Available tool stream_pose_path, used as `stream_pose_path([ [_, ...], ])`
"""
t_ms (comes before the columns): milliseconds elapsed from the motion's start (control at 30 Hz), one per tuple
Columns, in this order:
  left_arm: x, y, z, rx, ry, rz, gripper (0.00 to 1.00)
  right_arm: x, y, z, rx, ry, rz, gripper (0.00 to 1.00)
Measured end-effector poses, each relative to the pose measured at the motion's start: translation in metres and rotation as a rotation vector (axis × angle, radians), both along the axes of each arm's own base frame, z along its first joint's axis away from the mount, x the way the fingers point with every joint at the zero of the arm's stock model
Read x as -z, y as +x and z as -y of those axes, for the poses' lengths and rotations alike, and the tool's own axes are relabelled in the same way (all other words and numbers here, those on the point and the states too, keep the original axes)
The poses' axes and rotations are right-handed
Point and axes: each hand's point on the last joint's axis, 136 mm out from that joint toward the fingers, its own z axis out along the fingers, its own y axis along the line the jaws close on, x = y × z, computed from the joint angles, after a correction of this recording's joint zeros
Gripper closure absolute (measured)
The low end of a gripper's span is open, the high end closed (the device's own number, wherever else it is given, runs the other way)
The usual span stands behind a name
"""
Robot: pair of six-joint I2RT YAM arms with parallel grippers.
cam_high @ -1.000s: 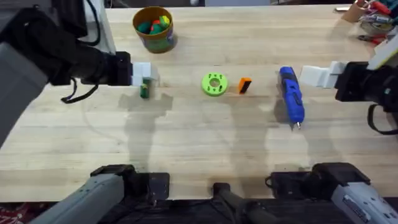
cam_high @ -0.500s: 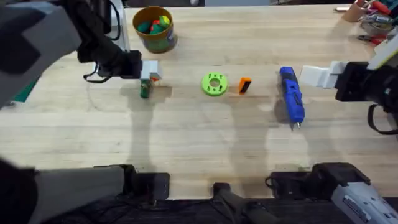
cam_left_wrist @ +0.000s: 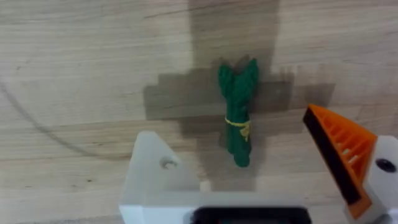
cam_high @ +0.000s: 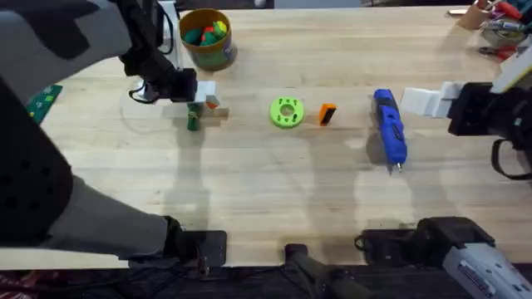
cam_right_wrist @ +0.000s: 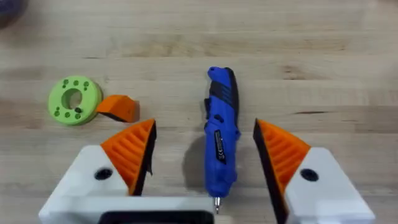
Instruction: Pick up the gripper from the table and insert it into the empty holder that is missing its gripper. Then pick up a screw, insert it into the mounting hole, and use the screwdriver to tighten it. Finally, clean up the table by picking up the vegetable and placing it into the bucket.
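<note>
Stretching across the whole scene is the pale wooden table [cam_high: 266, 191], carrying everything else. Reaching in from the lower left, the left arm is holding its left gripper [cam_left_wrist: 249, 180] over the vegetable [cam_left_wrist: 238, 112], fingers spread wide with the dark-green bundle lying flat on the wood between them, untouched. At the right edge, the right gripper [cam_right_wrist: 205, 155] is hovering low with its orange pads parted on either side of the screwdriver [cam_right_wrist: 221, 134], which is lying flat with its metal tip pointing toward the arms' bases. Sitting at the far side of the table, just beyond the left gripper, is the bucket [cam_high: 205, 38]. Lying between vegetable and screwdriver are a lime-green disc [cam_high: 286, 112] and, just beside it, a small orange piece [cam_high: 327, 114].
</note>
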Motion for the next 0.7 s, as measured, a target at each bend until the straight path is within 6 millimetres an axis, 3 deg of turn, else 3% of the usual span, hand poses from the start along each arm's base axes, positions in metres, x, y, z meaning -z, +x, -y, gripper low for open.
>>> stream_pose_path([
  [67, 0.006, -0.001, 0.0, 0.001, -0.002, -0.018, 0.038, 0.0, 0.0, 0.0, 0.0, 0.0, 0.0, 0.09],
  [333, 0.025, 0.0, 0.002, 0.003, -0.013, -0.057, 0.381, 0.0, 0.0, 0.0, 0.0, 0.0, 0.0, 0.09],
  [433, 0.028, 0.001, 0.003, 0.004, -0.02, -0.06, 0.53, 0.0, 0.0, 0.0, 0.0, 0.0, 0.0, 0.09],
  [600, 0.026, 0.005, 0.005, 0.006, -0.029, -0.047, 0.929, 0.0, 0.0, 0.0, 0.0, 0.0, 0.0, 0.09],
  [700, 0.026, 0.006, 0.005, 0.007, -0.028, -0.043, 0.997, 0.0, 0.0, 0.0, 0.0, 0.0, 0.0, 0.09],
])
